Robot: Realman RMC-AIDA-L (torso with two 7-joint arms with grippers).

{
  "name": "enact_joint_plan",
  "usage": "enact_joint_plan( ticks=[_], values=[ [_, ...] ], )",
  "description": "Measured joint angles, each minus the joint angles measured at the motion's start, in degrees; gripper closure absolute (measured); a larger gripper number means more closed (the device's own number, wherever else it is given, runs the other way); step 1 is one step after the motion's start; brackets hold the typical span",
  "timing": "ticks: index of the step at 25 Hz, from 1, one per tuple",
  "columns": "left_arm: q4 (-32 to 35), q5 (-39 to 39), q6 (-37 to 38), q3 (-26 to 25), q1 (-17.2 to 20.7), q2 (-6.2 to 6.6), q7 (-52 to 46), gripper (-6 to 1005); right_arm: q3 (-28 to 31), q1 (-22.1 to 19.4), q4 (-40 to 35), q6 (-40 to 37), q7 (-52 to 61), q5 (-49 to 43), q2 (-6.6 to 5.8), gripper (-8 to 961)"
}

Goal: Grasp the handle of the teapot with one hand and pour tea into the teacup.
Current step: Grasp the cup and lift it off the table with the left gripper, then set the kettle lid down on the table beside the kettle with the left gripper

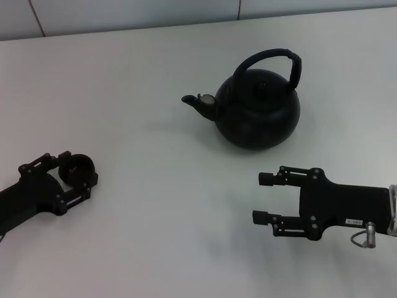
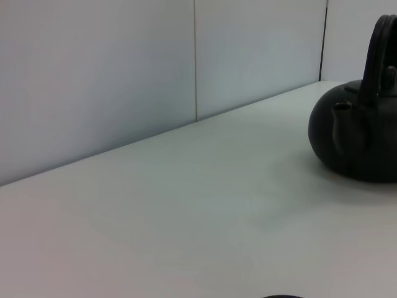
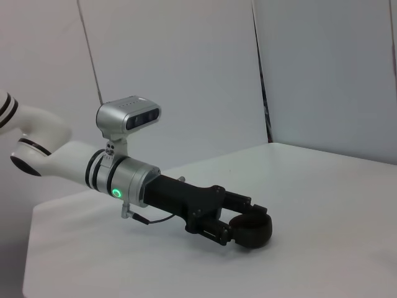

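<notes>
- right hand [image 1: 265,197]: low over tabletop [image 1: 155,236], fingers spread wide, empty.
- left hand [image 1: 75,174]: closed around teacup [image 1: 77,167].
- teapot [image 1: 257,108]: upright, apart from both hands, handle [image 1: 273,57] free.

Even, bright overhead light; soft faint shadows beneath the teapot [image 1: 257,112] (slightly hazy focus throughout).
</notes>
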Motion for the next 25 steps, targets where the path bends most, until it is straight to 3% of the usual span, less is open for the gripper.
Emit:
enact_joint_plan(
  ticks=[17,25],
  values=[
    [0.0,0.0,3.5,0.5,-1.5,0.08,-0.3,306,0.0,-0.4,0.3,0.0,0.0,0.0,0.14,252],
    [-4.1,0.2,2.5,2.3,-7.8,-0.05,-0.1,292,0.0,-0.8,0.8,0.0,0.0,0.0,0.12,254]
  ],
)
